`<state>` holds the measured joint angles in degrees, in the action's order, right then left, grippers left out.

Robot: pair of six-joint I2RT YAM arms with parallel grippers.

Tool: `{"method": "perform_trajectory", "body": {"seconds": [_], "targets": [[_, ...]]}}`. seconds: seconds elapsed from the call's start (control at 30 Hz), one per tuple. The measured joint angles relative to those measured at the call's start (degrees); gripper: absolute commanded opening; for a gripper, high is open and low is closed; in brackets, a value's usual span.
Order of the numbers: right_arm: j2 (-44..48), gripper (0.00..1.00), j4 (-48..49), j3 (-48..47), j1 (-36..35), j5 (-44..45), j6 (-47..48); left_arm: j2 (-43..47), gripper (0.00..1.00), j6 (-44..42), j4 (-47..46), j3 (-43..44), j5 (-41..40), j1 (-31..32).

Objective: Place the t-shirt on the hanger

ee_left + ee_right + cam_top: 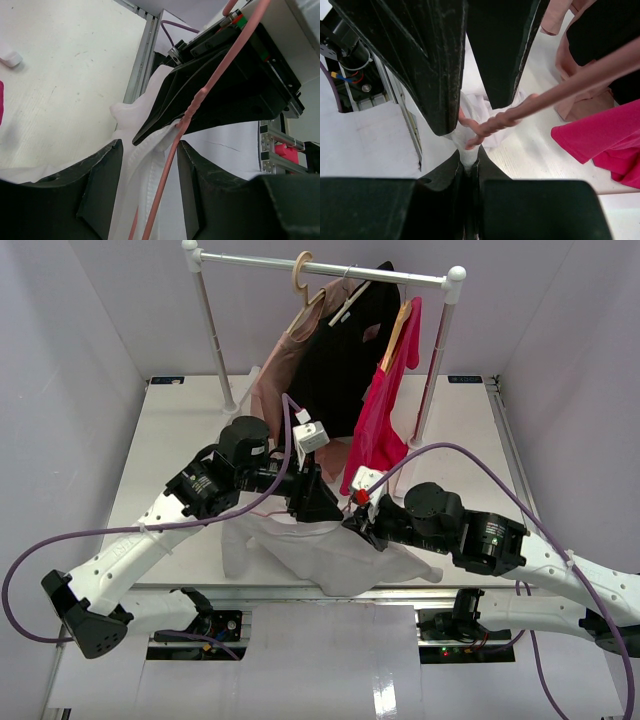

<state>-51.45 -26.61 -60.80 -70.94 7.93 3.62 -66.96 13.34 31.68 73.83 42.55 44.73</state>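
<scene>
The white t-shirt [335,555] hangs above the table near its front edge between both grippers. My right gripper [469,161] is shut on a pinch of its fabric [470,145]; in the top view it [352,523] sits at the shirt's upper edge. My left gripper [149,150] is open, its fingers [102,185] on either side of the shirt's ribbed collar [142,165] and the thin pink hanger [197,100] wire. The hanger's twisted neck [505,119] crosses just above the right fingertips. The two grippers meet tip to tip [318,505].
A clothes rail [330,268] stands at the back with a dusty-pink garment [285,370], a black shirt [345,350] and a bright pink garment [385,410] on wooden hangers [303,275]. Its posts [432,370] stand on the table. The table's metal front edge [141,55] is close by.
</scene>
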Motion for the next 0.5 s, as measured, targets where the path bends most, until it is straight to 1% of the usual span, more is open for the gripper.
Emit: {"method": "perform_trajectory", "body": {"seconds": [0.1,0.17,0.23,0.5], "targets": [[-0.08,0.08,0.07,0.00,0.01,-0.40,0.00,0.12,0.56,0.05,-1.21,-1.01,0.40,0.00],[-0.34,0.08,0.11,0.01,0.04,-0.52,-0.01,0.59,0.51,0.35,-2.48,-2.06,0.36,0.02],[-0.57,0.08,0.41,0.13,0.05,-0.56,-0.02,1.26,0.48,0.99,-4.10,-3.11,0.39,0.01],[-0.60,0.08,1.55,0.59,0.15,-0.72,-0.02,2.29,0.50,4.19,-10.44,-4.42,0.39,0.04]]}}
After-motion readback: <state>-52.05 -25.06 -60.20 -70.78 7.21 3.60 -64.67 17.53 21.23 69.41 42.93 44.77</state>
